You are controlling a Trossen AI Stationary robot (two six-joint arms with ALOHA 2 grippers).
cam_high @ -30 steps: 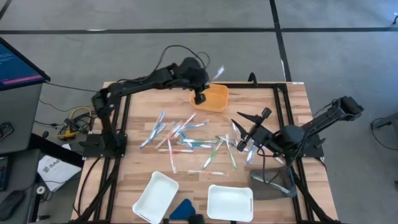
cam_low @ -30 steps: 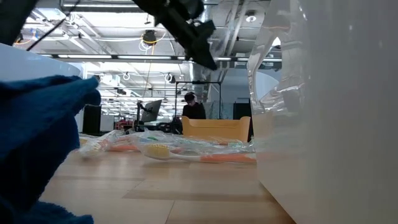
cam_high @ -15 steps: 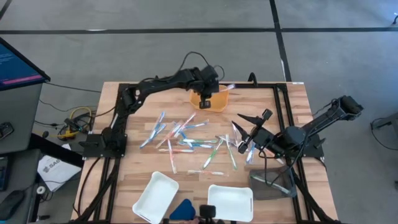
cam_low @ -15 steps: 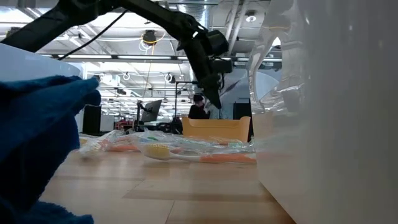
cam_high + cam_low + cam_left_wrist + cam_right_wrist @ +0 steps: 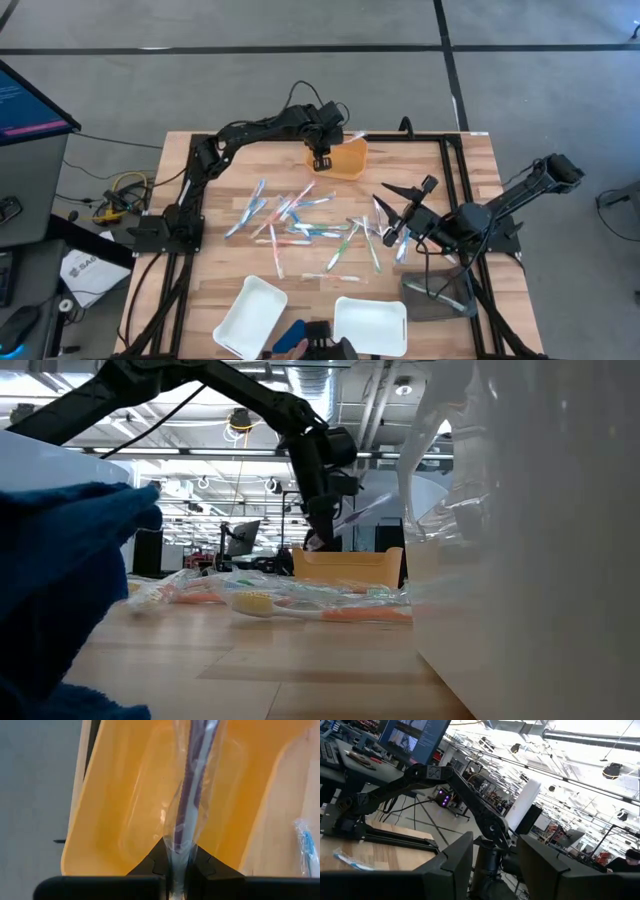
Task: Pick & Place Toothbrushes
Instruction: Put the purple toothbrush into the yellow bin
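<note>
Left end effector [image 5: 176, 865] clenched on a wrapped toothbrush [image 5: 192, 785] over the orange tray [image 5: 120, 795]; right end effector [image 5: 492, 855] parted, empty

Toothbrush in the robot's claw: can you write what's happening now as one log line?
left end effector: shut on wrapped toothbrush | place: over orange tray | right end effector: open, waiting | pile of toothbrushes: on table

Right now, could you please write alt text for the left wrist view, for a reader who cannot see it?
The left claw is shut on a toothbrush in a clear wrapper, holding it over an orange tray. Another wrapped toothbrush lies on the wooden table beside the tray.
</note>
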